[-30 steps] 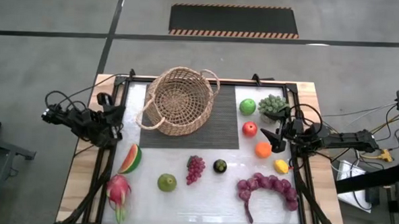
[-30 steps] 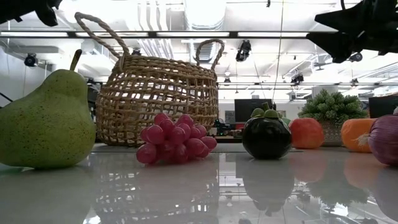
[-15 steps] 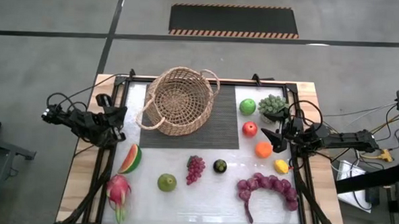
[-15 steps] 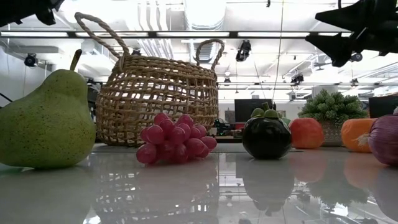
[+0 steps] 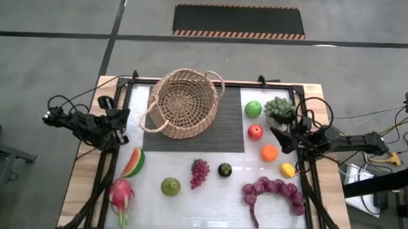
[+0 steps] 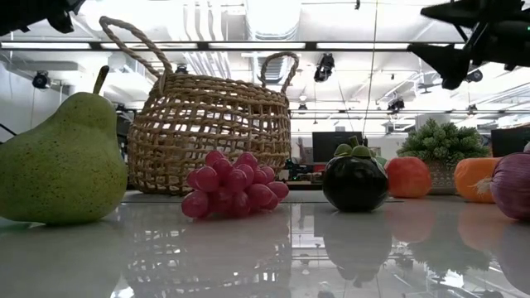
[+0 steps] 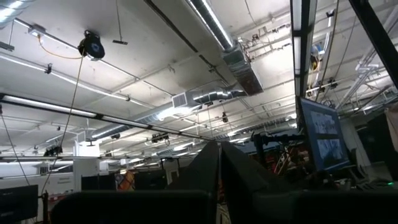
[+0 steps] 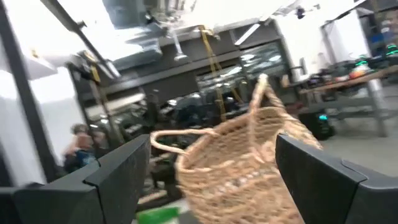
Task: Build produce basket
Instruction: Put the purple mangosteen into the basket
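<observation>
Right gripper (image 5: 279, 137): dark two-finger unit, fingers spread wide, nothing between them. It hangs above the table's right side, tips just beside the red toy apple (image 5: 255, 132) and the round orange toy fruit (image 5: 269, 152). Versus a second ago the tips have turned slightly, and in the low view the gripper (image 6: 451, 54) sits a touch higher. Small move only, no contact with any fruit. Its wrist camera looks level across at the round tan woven wicker basket (image 8: 249, 165), not down at fruit.

Left gripper (image 5: 118, 127): fingers pressed together, empty, parked over the table's left edge. No change over the last second.

Basket (image 5: 182, 102) stands upright on the dark ribbed mat (image 5: 224, 129), far centre. High view shows its inside empty.

Produce is all on the table, none moved:
- green toy apple (image 5: 253, 108), beside a spiky grey-green leafy clump (image 5: 279, 107)
- small yellow lemon (image 5: 287, 170)
- long purple grape bunch (image 5: 273, 191)
- dark round fruit (image 5: 225, 169)
- small pink-red grape bunch (image 5: 199, 172)
- green toy pear (image 5: 170, 186)
- watermelon slice (image 5: 134, 162)
- pink dragon fruit (image 5: 121, 197)

Read: task is at the very start. Right arm looks to be lining up on the red apple or the orange, but it needs to tip down and descend before any pinch. Which one it targets, cannot tell.
</observation>
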Controlling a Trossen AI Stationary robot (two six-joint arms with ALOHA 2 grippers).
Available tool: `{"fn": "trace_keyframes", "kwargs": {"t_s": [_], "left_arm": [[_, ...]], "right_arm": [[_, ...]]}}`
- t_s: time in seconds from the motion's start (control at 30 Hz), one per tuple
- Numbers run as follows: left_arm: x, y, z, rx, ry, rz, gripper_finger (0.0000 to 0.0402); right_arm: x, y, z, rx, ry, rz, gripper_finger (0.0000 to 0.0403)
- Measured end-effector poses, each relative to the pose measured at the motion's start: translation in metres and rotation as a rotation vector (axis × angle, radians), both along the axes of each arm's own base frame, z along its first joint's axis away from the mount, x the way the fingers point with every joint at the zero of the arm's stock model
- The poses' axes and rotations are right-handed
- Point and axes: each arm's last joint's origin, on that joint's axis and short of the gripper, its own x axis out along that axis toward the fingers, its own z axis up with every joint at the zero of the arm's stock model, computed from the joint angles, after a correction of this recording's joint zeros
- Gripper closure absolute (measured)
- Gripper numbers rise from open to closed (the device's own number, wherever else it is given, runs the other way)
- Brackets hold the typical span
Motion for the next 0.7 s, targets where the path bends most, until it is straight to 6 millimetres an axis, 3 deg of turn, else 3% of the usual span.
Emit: {"fn": "trace_keyframes", "kwargs": {"t_s": [0.27,0.7], "left_arm": [[-0.001,0.000,0.001,-0.005,-0.013,-0.001,0.0402],[0.000,0.000,-0.001,-0.005,-0.009,-0.002,0.0402]], "right_arm": [[0.015,0.002,0.004,-0.033,0.021,0.041,0.0076],[0.082,0.010,0.043,-0.127,0.388,0.073,0.0076]]}}
